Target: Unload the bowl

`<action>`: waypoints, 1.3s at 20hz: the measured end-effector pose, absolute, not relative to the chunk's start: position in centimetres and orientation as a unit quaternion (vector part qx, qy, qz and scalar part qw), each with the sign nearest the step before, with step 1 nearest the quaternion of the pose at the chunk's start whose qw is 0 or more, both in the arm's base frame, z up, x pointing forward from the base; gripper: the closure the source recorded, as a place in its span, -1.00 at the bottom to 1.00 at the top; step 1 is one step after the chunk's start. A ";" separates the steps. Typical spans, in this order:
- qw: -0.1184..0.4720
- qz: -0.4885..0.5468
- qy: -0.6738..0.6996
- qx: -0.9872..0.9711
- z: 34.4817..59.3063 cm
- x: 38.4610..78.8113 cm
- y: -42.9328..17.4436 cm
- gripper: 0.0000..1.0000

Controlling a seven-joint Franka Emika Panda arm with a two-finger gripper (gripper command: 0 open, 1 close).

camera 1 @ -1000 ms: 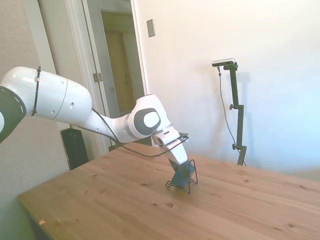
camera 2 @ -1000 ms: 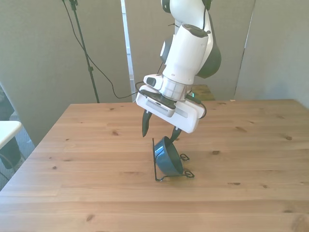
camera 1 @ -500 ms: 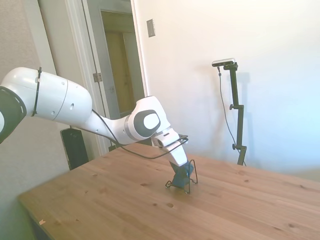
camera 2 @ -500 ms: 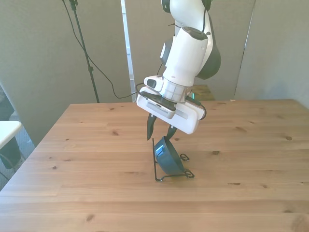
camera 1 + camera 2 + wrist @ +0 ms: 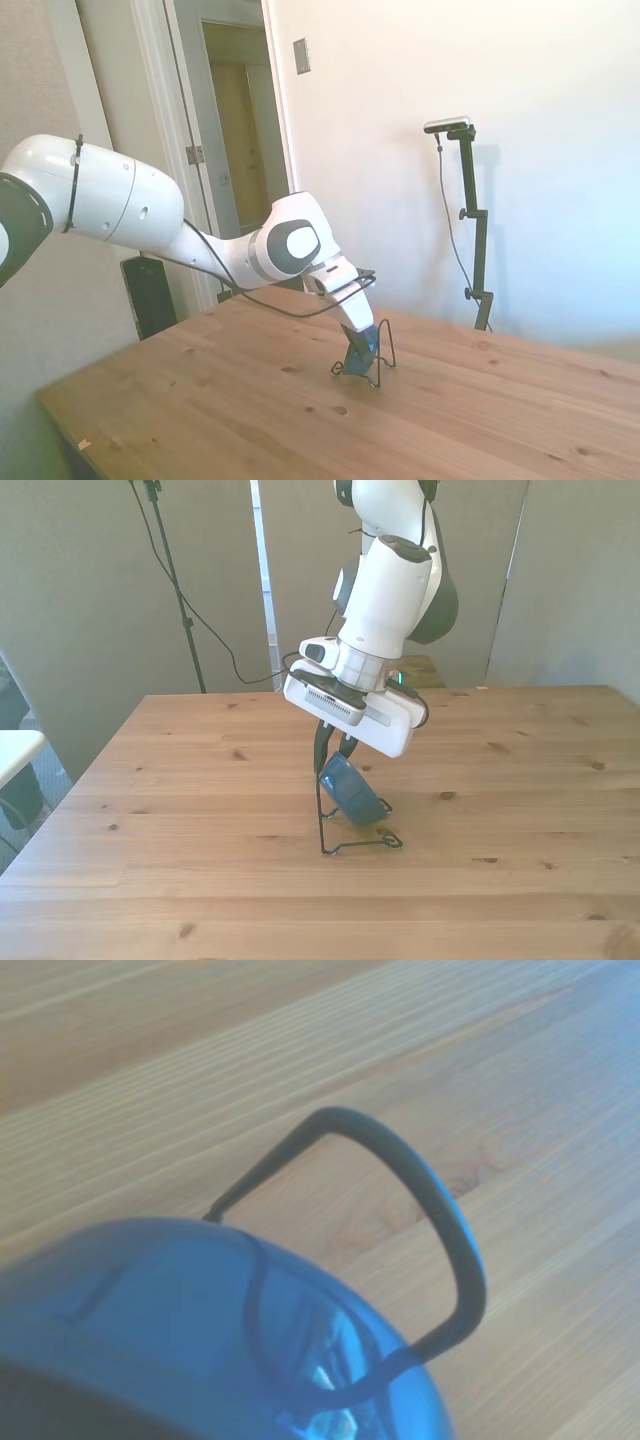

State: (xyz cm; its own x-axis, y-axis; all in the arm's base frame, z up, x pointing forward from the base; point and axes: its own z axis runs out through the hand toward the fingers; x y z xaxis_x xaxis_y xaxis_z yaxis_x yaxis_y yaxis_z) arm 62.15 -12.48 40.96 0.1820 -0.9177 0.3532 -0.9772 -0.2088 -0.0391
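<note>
The blue-teal bowl hangs tilted over the thin dark wire stand near the middle of the wooden table. My gripper comes down from above and is shut on the bowl's upper rim. The side view has the bowl as a small blue sliver under the gripper, inside the stand's wire loop. Up close in the wrist view, the bowl's glossy blue outside fills the near part, with the stand's loop curving behind it.
A doorway opens behind the arm in the side view. A dark tripod with a hanging cable stands beyond the table at the front view's left. A pale object sits off the table's edge at the front view's left.
The fingers, spread apart a second ago, have closed onto the bowl's rim. The bowl has risen a little and tipped out of its seat in the stand.
</note>
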 end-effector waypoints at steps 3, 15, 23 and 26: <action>0.096 0.154 -0.620 0.763 41.1 62.1 -12.4 1.00; 0.042 0.179 -0.551 0.814 47.0 56.2 -3.3 1.00; -0.042 0.110 -0.462 0.879 40.7 51.4 2.4 1.00; -0.062 0.094 -0.463 0.879 38.5 50.7 1.3 1.00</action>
State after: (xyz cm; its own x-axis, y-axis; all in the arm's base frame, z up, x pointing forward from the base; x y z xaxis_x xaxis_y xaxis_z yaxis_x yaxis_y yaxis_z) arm 50.68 1.31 38.47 0.5536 -0.8257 0.1081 -0.8025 -0.5637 -0.1955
